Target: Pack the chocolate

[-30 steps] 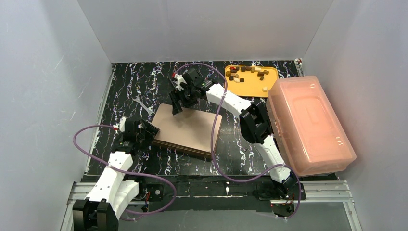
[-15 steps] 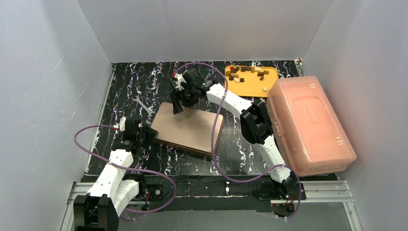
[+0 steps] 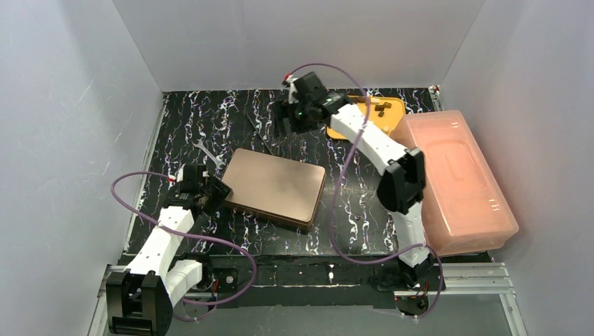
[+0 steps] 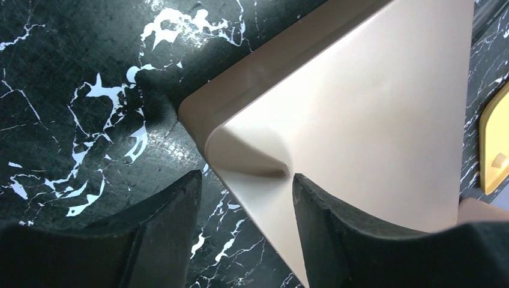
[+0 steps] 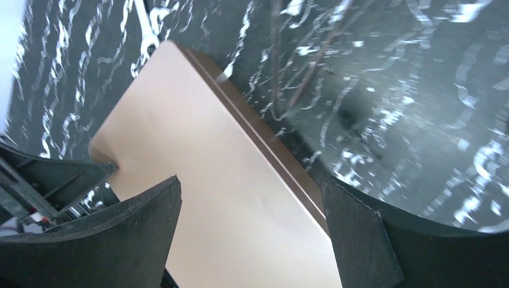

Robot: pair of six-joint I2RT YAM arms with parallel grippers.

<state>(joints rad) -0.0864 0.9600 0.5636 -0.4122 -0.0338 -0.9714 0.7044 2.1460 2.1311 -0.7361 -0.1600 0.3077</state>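
Observation:
The chocolate (image 3: 381,107) is small dark and tan chunks on a yellow tray (image 3: 391,120) at the back, partly hidden by my right arm. One cream chunk (image 4: 498,161) shows in the left wrist view. The copper-brown lid (image 3: 274,189) lies flat in the middle of the table. My left gripper (image 3: 212,193) is open and straddles the lid's near left corner (image 4: 207,129): one finger is over the lid and the other is over the table. My right gripper (image 3: 289,117) is open and empty, raised behind the lid and left of the tray. The lid (image 5: 198,198) shows below it.
A large pink translucent box (image 3: 452,182) with its lid on stands at the right. A small metal wrench (image 3: 209,150) and a thin dark stick (image 3: 259,136) lie on the black marbled table behind the lid. Grey walls enclose three sides.
My right gripper has left the lid's far corner and moved up and right towards the tray. The lid now lies flat. My left gripper stays at the lid's left corner.

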